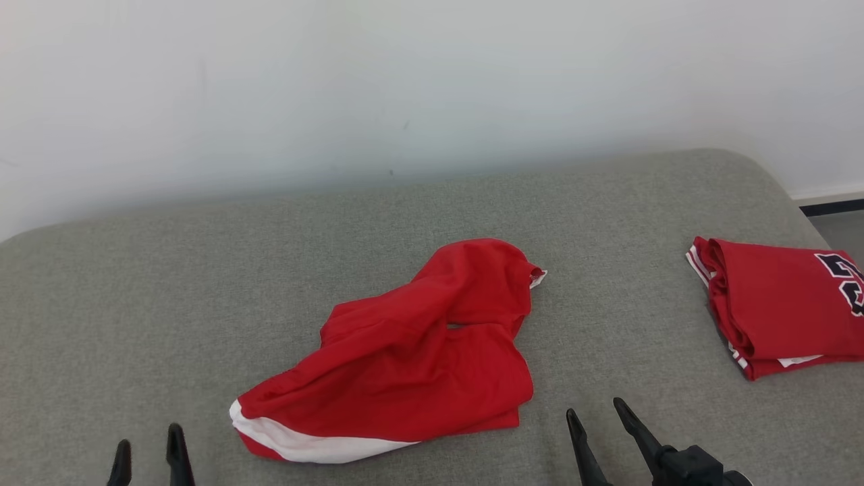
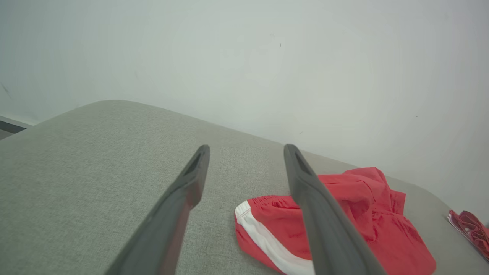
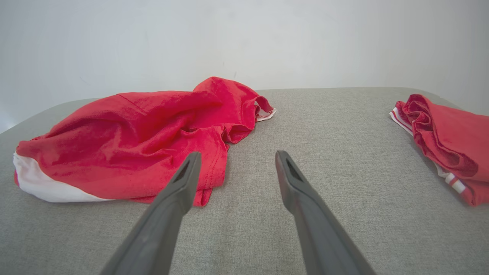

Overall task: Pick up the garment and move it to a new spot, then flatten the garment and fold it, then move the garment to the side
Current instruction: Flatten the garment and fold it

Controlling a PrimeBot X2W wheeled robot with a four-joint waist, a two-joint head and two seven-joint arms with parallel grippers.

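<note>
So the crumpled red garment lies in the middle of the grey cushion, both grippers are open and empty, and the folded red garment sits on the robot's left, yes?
No. The head view shows the folded red garment on the robot's right. The rest holds: the crumpled red garment lies in the middle of the grey cushion, and the left gripper and right gripper are open and empty.
</note>
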